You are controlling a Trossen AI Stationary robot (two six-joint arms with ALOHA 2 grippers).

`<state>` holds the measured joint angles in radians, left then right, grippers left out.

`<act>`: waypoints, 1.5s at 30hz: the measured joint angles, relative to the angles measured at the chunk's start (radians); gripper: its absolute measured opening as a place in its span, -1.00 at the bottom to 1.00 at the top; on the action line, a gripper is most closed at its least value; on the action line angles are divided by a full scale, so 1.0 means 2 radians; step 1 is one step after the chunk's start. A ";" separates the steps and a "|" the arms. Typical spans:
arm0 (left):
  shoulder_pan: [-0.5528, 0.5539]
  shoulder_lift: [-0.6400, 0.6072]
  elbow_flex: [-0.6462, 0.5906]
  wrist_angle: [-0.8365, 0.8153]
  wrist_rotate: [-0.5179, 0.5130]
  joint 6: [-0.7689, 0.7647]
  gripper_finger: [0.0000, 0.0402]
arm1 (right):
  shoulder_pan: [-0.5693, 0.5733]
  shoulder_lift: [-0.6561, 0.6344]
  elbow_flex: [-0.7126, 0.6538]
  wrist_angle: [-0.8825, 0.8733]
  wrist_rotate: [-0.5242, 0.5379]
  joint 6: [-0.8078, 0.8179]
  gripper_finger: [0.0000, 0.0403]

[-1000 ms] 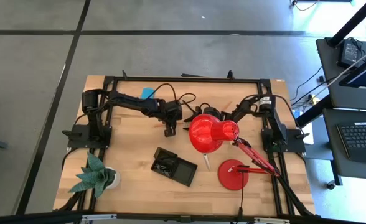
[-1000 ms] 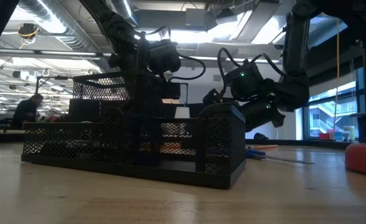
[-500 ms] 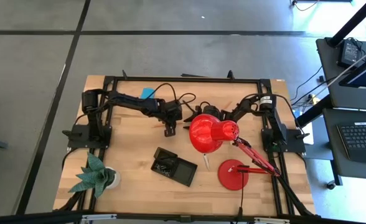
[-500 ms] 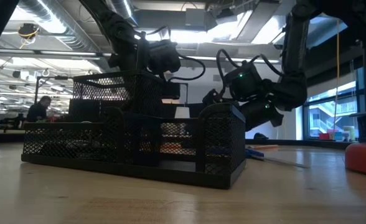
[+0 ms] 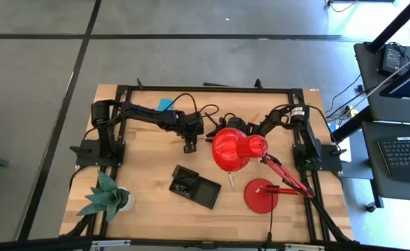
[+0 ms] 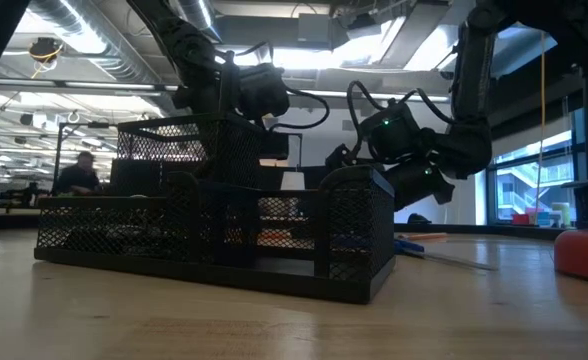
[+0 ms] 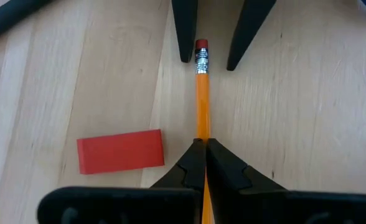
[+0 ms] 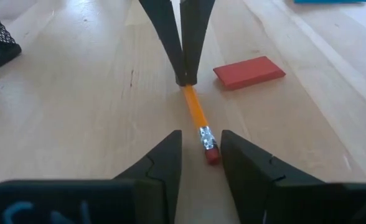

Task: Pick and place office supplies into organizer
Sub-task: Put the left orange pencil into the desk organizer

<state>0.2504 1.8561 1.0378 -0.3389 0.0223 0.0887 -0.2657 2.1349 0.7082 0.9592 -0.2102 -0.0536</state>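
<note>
pencil (image 7: 201,99): lies flat on the table (image 8: 65,118), mid-table betw the two arms, left of the red lamp shade (image 5: 234,150) in the high view. Eraser end twd the R arm, other end twd the L arm.

long axis: runs straight from one claw to the other, in line w/ both wrists.

left gripper (image 7: 205,144): tips pressed together on the pencil shaft, clamped. Seen from the R wrist as two dark fingers (image 8: 170,37) meeting on the shaft.

right gripper (image 8: 200,143): fingers apart, one each side of the eraser end. Ferrule & red eraser sit in the gap, nearer one finger than the other. No contact visible, so not gripping yet by my read.

nearer arm: both are at it. L has the shaft, R straddles the eraser end.

red eraser block (image 7: 120,151): flat on the table just beside the pencil, near the L claw, apart from both claws.

organizer (image 5: 195,186): near the front of the table, close to the pencil, on the near side of the lamp shade.

next move turns on: prob R closing squarely across the axis at the eraser end. It looks like a handover, so L would need to let go after.

risk: the off-centre gap may nudge the pencil sideways as the R fingers close.
</note>
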 joint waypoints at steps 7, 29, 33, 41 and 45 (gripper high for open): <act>0.000 0.000 0.000 0.000 0.000 0.000 -0.98 | 0.000 0.000 0.000 -0.005 0.000 -0.003 -0.42; 0.000 0.000 0.000 0.003 -0.002 0.000 -0.98 | 0.000 -0.001 -0.001 -0.016 0.017 -0.018 -0.94; 0.000 -0.003 0.002 0.007 -0.002 0.012 -0.92 | 0.000 -0.001 -0.001 -0.016 0.017 -0.016 -0.94; 0.000 -0.034 0.003 0.002 0.001 0.026 -0.64 | 0.000 -0.004 -0.001 -0.017 0.018 -0.014 -0.94; -0.001 -0.035 0.003 -0.005 0.002 0.025 -0.53 | 0.000 -0.011 -0.001 -0.019 0.018 -0.010 -0.94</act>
<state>0.2493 1.7870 1.0435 -0.3491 0.0254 0.1387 -0.2651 2.1120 0.7059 0.9212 -0.1745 -0.0728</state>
